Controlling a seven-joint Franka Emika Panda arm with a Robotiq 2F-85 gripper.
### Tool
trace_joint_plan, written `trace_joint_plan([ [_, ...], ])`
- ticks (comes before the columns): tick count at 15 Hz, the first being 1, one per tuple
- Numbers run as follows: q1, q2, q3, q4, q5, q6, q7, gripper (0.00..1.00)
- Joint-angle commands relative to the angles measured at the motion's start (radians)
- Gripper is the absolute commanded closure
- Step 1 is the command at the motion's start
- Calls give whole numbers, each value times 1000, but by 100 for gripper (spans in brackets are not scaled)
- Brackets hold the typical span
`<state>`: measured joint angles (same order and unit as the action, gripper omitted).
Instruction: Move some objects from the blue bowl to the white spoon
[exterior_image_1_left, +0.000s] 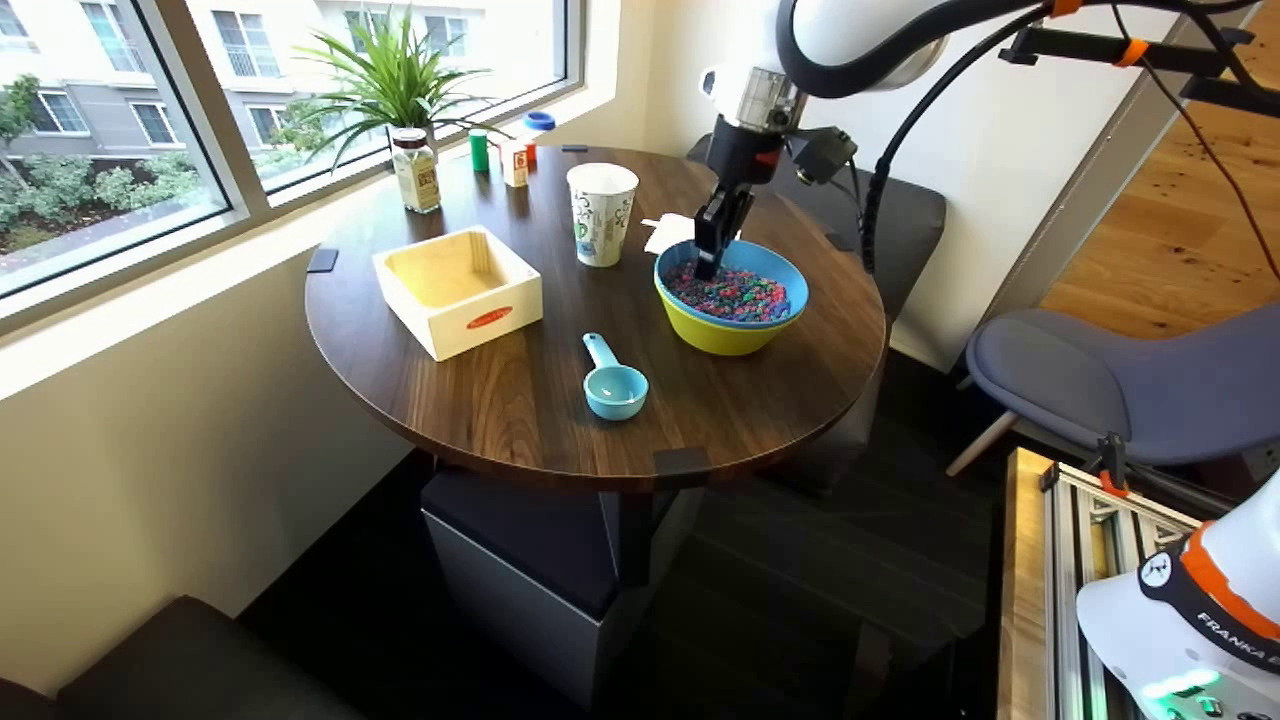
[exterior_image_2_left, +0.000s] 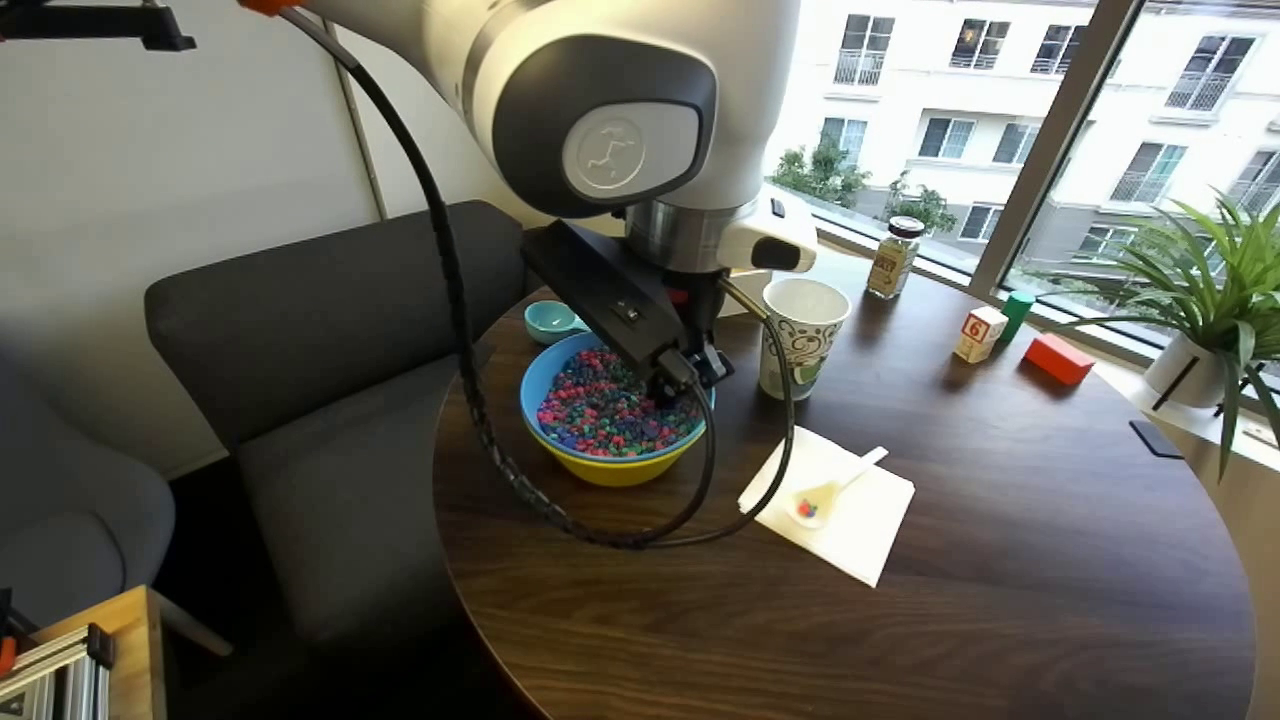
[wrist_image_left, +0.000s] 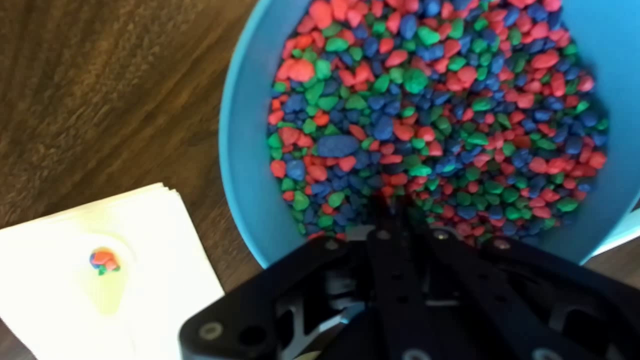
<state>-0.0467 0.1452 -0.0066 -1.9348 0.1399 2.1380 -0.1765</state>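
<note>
The blue bowl (exterior_image_1_left: 772, 262) is blue inside with yellow-green below, and it also shows in an exterior view (exterior_image_2_left: 541, 385) and the wrist view (wrist_image_left: 245, 125). Many tiny red, blue and green objects (wrist_image_left: 425, 100) fill its bottom. The white spoon (exterior_image_2_left: 822, 496) lies on a stack of white napkins (exterior_image_2_left: 868, 530), with a few coloured objects in its bowl; the wrist view shows these objects (wrist_image_left: 104, 261). My gripper (wrist_image_left: 394, 204) points down inside the bowl, its fingertips among the objects near one side. The fingers are close together with a narrow dark gap; what is between them is hidden.
A patterned paper cup (exterior_image_1_left: 602, 215) stands beside the bowl. A teal scoop (exterior_image_1_left: 615, 390) and a square wooden tray (exterior_image_1_left: 485, 320) are on the round table. A spice jar (exterior_image_1_left: 415, 175), small toy blocks (exterior_image_2_left: 980, 333) and a plant (exterior_image_2_left: 1235, 310) are near the window.
</note>
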Motion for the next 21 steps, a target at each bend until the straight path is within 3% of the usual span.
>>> trace_joint_plan([
  [1,4,-41,0,-16,-7,14,6,98],
  [8,7,-51,-1,-18,-11,14,9,95],
  [9,7,-51,-1,-20,-13,16,10,99],
  [15,4,-61,-6,-20,-22,16,12,98],
  [21,-34,-77,-57,-24,-85,57,-1,98],
])
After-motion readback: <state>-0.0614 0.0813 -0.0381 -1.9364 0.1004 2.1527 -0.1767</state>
